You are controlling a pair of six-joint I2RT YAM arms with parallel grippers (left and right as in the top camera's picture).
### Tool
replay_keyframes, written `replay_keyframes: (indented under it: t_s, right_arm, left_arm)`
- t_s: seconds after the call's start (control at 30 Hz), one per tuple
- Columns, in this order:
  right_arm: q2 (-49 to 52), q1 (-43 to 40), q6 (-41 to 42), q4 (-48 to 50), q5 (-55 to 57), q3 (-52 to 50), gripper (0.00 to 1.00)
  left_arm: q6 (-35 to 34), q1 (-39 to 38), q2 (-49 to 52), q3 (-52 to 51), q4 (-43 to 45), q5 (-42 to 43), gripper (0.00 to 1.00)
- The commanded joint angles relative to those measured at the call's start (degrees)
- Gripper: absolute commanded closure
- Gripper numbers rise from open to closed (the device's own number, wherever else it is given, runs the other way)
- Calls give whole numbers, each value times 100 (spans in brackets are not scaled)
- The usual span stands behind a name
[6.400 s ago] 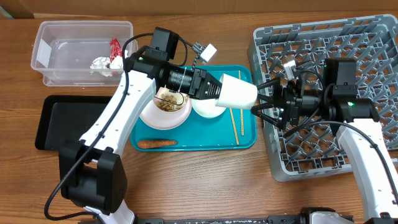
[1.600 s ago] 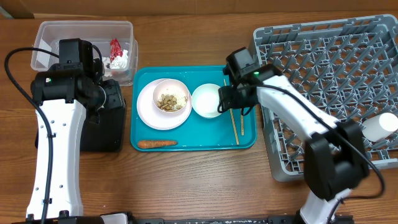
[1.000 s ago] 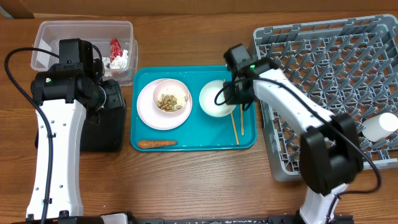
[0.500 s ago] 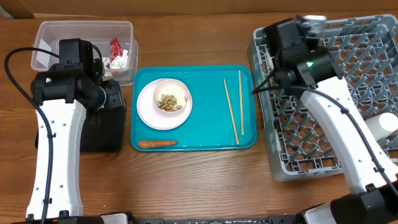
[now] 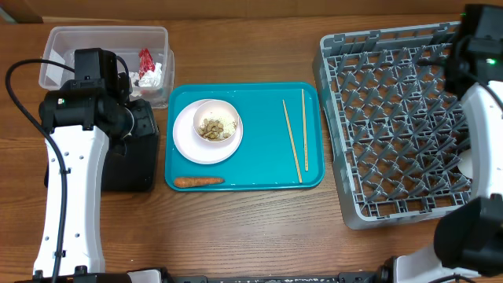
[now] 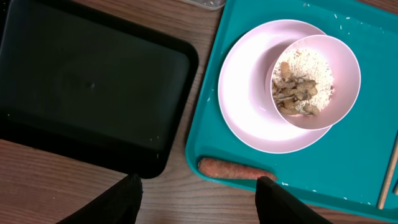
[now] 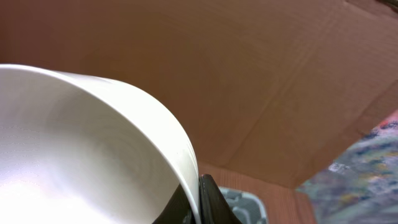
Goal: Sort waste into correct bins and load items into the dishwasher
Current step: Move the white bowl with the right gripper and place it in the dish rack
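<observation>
My right gripper [image 7: 198,188] is shut on the rim of a white bowl [image 7: 87,149], held up and tilted at the far right above the grey dish rack [image 5: 393,118]. The overhead view hides this bowl. My left gripper [image 6: 199,200] hangs open and empty over the table, between the black tray [image 6: 81,81] and the orange carrot stick [image 6: 236,169]. A pink-white plate [image 6: 249,118] carries a bowl of beige food scraps [image 6: 305,87]. Two chopsticks [image 5: 293,141] lie on the teal tray [image 5: 259,165]. White tissue [image 5: 153,76] and a red wrapper [image 5: 145,59] lie in the clear tub [image 5: 55,47].
A brown cardboard wall [image 7: 261,81] stands close behind the rack's far corner [image 7: 242,202]. My left arm [image 5: 78,157] covers part of the black tray. A small white cup [image 5: 465,163] peeks out beside my right arm at the rack's right side.
My right gripper closed on the white bowl on the teal tray, lifted it and swung it to the far right over the rack. The left arm has moved left and opened its gripper.
</observation>
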Motion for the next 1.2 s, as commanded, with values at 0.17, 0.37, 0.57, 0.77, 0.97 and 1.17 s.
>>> replay_keyframes:
  t_s: [0.17, 0.37, 0.57, 0.77, 0.97, 1.17]
  right_arm:
    - [892, -955, -398, 629, 118, -7, 96]
    - [1405, -1043, -391, 697, -269, -7, 96]
    - [1998, -920, -348, 476, -361, -7, 96]
    - [2103, -754, -70, 400, -343, -7, 96]
    - [2103, -555, -70, 348, -402, -7, 96]
    - [2103, -313, -72, 184, -621, -7, 96]
  left_arm:
    - [-164, 11, 44, -39, 11, -57, 39]
    - [-166, 11, 44, -39, 68, -55, 38]
    - [-166, 11, 44, -39, 76, -55, 36]
    - [-166, 11, 44, -39, 96, -55, 35]
    - [-166, 11, 44, -39, 114, -55, 34]
    - [-166, 11, 44, -39, 114, -55, 33]
